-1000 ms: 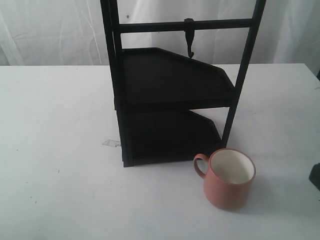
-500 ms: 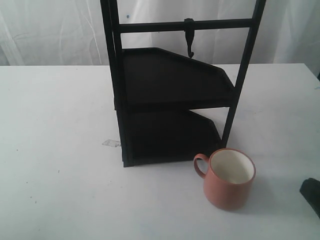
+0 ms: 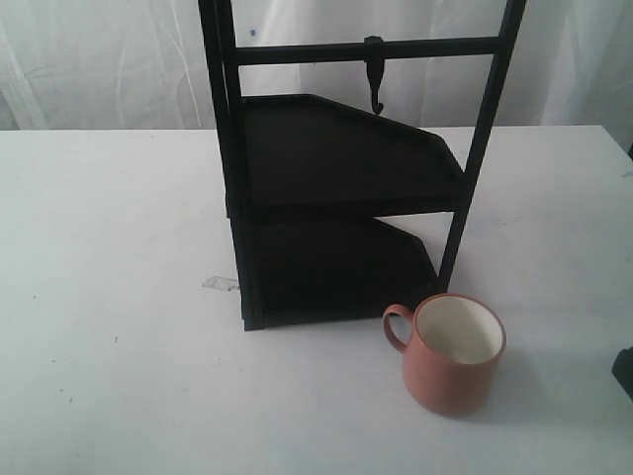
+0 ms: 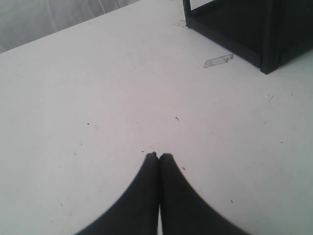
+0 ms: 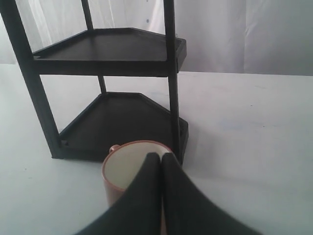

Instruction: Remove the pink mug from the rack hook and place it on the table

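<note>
The pink mug (image 3: 453, 356) stands upright on the white table (image 3: 119, 297), just in front of the black rack's near right post, with its handle pointing left. The rack hook (image 3: 374, 74) on the top crossbar hangs bare. My right gripper (image 5: 162, 155) is shut and holds nothing. In the right wrist view its tips overlap the mug (image 5: 124, 169), but the exterior view shows only a dark bit of that gripper (image 3: 625, 371) at the right edge, well apart from the mug. My left gripper (image 4: 159, 155) is shut over bare tabletop and does not show in the exterior view.
The tall black rack (image 3: 336, 178) with two angled shelves stands mid-table. A scrap of clear tape (image 3: 220, 283) lies by its left foot and also shows as tape (image 4: 218, 60) in the left wrist view. A white curtain hangs behind.
The dark part of my right gripper at the exterior view's right edge came further in half a second ago, then drew back toward the edge. The mug has stayed put.
</note>
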You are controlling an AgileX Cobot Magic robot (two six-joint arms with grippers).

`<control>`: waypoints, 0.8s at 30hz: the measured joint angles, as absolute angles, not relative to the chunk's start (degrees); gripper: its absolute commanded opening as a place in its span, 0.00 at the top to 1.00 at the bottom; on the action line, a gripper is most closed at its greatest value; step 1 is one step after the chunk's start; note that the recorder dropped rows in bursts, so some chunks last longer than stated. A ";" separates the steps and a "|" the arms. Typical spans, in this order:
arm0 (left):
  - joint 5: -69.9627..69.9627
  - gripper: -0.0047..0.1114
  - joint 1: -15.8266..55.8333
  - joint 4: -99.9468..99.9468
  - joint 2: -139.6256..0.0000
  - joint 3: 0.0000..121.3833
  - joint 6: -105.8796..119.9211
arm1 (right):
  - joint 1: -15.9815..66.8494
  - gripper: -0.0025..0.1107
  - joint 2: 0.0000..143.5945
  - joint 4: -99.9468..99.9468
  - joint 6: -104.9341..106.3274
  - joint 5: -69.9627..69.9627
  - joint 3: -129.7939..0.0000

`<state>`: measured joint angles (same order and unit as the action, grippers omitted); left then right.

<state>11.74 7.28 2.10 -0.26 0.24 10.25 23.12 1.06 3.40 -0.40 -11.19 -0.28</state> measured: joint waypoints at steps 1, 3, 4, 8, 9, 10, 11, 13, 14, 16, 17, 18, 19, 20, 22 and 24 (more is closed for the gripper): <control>11.74 0.96 7.28 2.10 -0.26 0.24 10.25 | 22.98 0.98 1.06 3.40 0.00 -11.31 -0.28; 11.74 0.96 7.28 2.10 -0.26 0.24 10.25 | 22.98 0.98 1.06 3.40 -0.40 -11.53 -0.28; 11.74 0.96 7.28 2.10 -0.26 0.24 10.25 | 22.98 0.98 1.06 3.40 -0.40 -11.58 -0.28; 11.74 0.96 7.28 2.10 -0.26 0.24 10.25 | 22.98 0.98 1.06 3.40 -0.40 -11.81 -0.28; 11.74 0.96 7.28 2.10 -0.26 0.24 10.25 | 22.98 0.98 1.06 3.40 -0.40 -11.85 -0.28; 11.74 0.96 7.28 2.10 -0.26 0.24 10.25 | 22.98 0.98 1.06 3.40 -0.40 -11.96 -0.28; 11.74 0.96 7.28 2.10 -0.26 0.24 10.25 | 22.98 0.98 1.06 3.40 -0.40 -11.95 -0.28; 11.74 0.96 7.28 2.10 -0.26 0.24 10.25 | 22.98 0.98 1.06 3.40 -0.40 -11.95 -0.28; 11.74 0.96 7.28 2.10 -0.26 0.24 10.25 | 22.98 0.98 1.06 3.40 -0.40 -11.95 -0.28; 11.74 0.96 7.28 2.10 -0.26 0.24 10.25 | 22.98 0.98 1.06 3.40 -0.40 -11.95 -0.28; 11.74 0.96 7.28 2.10 -0.26 0.24 10.25 | 22.98 0.98 1.06 3.40 -0.40 -11.95 -0.28; 11.74 0.96 7.28 2.10 -0.26 0.24 10.25 | 22.98 0.98 1.06 3.40 -0.40 -11.95 -0.28; 11.74 0.96 7.28 2.10 -0.26 0.24 10.25 | 22.98 0.98 1.06 3.40 -0.40 -11.95 -0.28; 11.74 0.96 7.28 2.10 -0.26 0.24 10.25 | 22.98 0.98 1.06 3.40 -0.40 -11.95 -0.28; 11.74 0.96 7.28 2.10 -0.26 0.24 10.25 | 22.98 0.98 1.06 3.40 -0.40 -11.95 -0.28; 11.74 0.96 7.28 2.10 -0.26 0.24 10.25 | 22.98 0.98 1.06 3.40 -0.40 -11.95 -0.28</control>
